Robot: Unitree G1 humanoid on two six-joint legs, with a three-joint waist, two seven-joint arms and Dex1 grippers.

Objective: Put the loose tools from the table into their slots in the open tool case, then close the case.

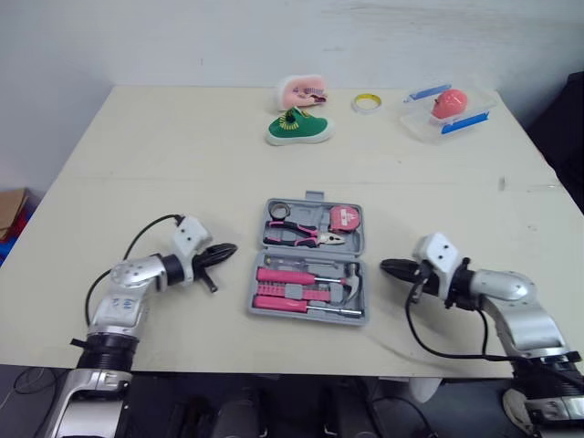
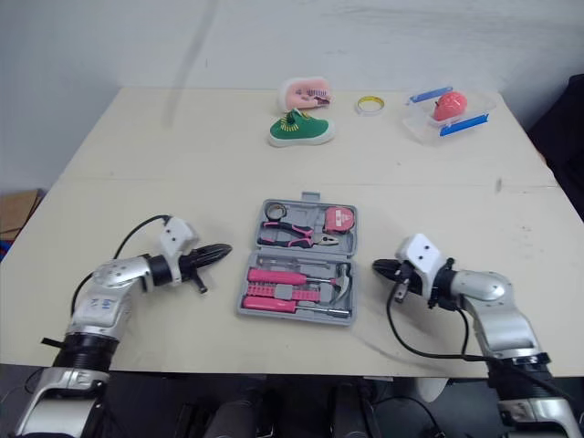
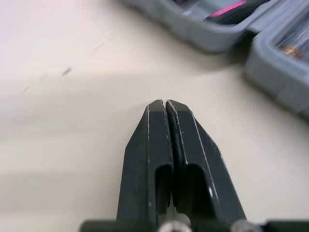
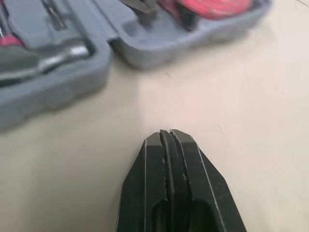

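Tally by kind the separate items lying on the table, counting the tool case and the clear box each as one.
Tool case: 1
Green shoe: 1
Pink object: 1
Tape roll: 1
Clear box: 1
Total: 5

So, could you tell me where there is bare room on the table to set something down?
The widest bare stretch of table lies between the tool case and the far row: green shoe, pink item, tape roll, clear container. The far left corner is free. It is tight beside the case, flanked by the shut left tool and right tool.
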